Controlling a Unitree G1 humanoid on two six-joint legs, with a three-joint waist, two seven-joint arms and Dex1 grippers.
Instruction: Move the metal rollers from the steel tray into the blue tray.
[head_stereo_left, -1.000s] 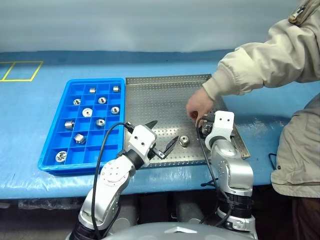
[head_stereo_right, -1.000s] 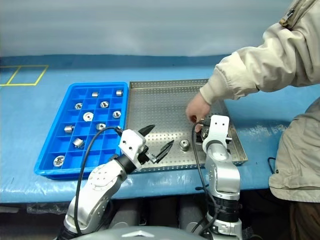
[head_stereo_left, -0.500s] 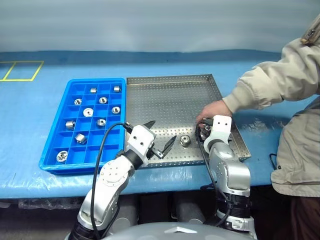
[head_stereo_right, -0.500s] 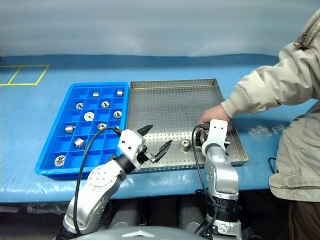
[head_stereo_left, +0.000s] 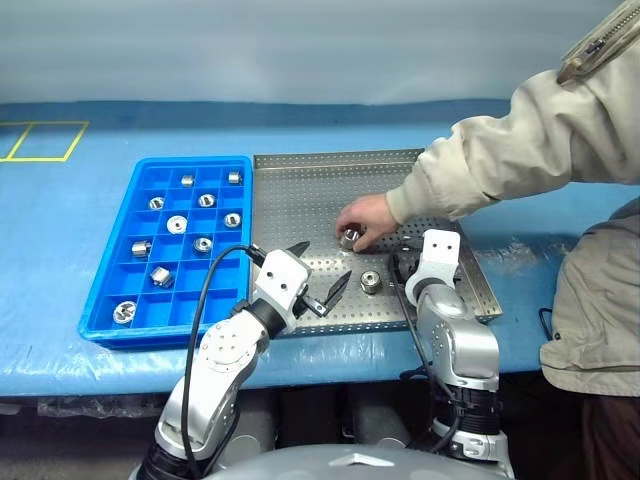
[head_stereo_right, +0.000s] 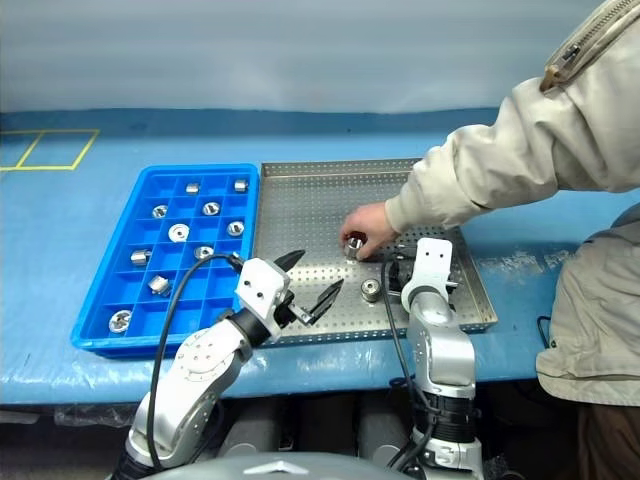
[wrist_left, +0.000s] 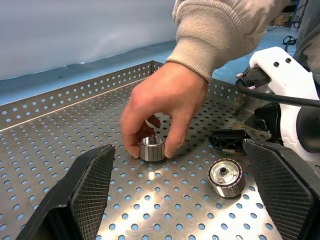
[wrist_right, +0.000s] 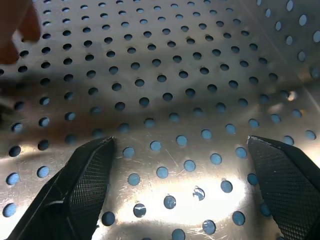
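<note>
The steel tray (head_stereo_left: 300, 190) lies on the blue table cover (head_stereo_left: 60, 200), its left rim against the blue tray (head_stereo_left: 105, 300). A person's hand (head_stereo_left: 362, 218) reaches in over the steel tray's middle and pinches one metal roller (wrist_left: 151, 148) standing on the perforated floor. Behind and to the left of that hand the tray floor is bare up to the far rim and the left rim.

A second roller (head_stereo_left: 370, 281) stands just in front of the hand, nearer the tray's front rim. It sits between the two grippers: the left gripper (head_stereo_left: 320, 282), fingers spread wide, hovers low over the front edge to the roller's left, and the right gripper (wrist_right: 185, 190), fingers also spread wide, points down at bare floor close to the tray's right rim.

The blue tray holds ten rollers (head_stereo_left: 176, 224), one per compartment, well left of the hand.
</note>
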